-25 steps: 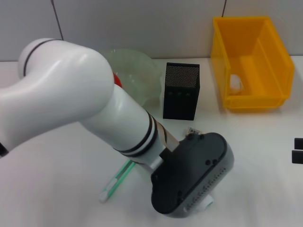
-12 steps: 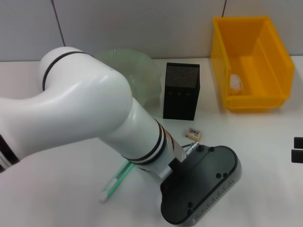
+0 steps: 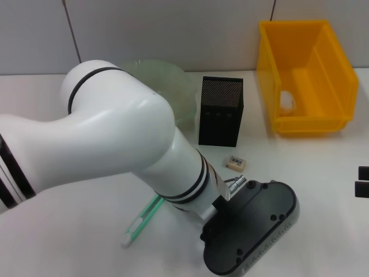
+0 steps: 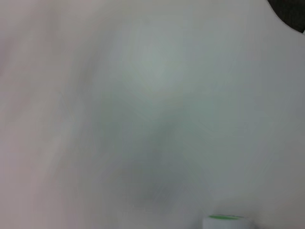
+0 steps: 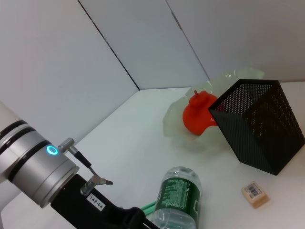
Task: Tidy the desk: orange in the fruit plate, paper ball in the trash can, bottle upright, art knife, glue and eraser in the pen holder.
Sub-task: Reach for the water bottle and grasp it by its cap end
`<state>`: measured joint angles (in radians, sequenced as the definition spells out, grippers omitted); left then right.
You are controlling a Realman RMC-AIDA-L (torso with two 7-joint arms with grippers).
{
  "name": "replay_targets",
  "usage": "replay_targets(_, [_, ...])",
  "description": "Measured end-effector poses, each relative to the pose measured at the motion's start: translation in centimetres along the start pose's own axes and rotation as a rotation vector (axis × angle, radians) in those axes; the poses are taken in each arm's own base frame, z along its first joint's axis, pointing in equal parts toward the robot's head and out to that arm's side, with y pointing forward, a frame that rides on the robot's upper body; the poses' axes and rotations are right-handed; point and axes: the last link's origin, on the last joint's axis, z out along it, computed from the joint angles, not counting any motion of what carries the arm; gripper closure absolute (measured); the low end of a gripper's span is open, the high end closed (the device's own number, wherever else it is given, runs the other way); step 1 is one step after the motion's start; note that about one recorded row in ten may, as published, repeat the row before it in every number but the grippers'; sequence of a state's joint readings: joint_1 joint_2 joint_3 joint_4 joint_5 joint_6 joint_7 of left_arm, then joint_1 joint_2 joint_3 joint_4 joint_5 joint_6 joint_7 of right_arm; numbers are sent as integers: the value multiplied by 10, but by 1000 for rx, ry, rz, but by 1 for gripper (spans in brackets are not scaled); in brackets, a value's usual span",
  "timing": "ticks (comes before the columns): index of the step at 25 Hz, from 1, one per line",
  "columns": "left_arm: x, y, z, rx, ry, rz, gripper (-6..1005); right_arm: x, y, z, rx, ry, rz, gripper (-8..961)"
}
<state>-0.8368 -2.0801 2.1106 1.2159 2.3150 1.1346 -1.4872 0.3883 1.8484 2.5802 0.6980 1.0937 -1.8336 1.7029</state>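
— What's in the containers?

— From the head camera, the pen holder (image 3: 221, 111) stands upright on the desk. The trash can (image 3: 305, 75) is just to its right, and I see the paper ball (image 3: 286, 101) inside. To the pen holder's left and a little behind it is the fruit plate (image 3: 176, 86), and my right wrist camera shows the orange (image 5: 197, 117) in it.

— And the bottle?

— It's in front of the pen holder, under the left arm's wrist, so only the right wrist camera sees it. The bottle (image 5: 178, 200) shows its green label and one rounded clear end. I can't tell whether its long axis is upright or tilted.

— Grippers?

— The left gripper (image 3: 251, 231) is low over the desk in front of the pen holder, right by the bottle. I cannot tell how its fingers stand or whether they hold anything. The right gripper (image 3: 362, 182) is parked far right of the pen holder, fingers likewise unclear.

— Anything loose?

— The eraser (image 3: 235, 163) lies flat just in front of the pen holder. A green-and-white stick (image 3: 141, 222) lies front-left of it.
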Motion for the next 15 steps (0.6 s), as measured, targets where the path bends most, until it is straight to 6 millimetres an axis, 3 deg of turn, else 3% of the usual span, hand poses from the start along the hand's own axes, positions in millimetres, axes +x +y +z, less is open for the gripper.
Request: replay_targets(15, [-1, -2, 3, -10, -15, -16, 282, -4, -1, 1, 1, 1, -11, 185])
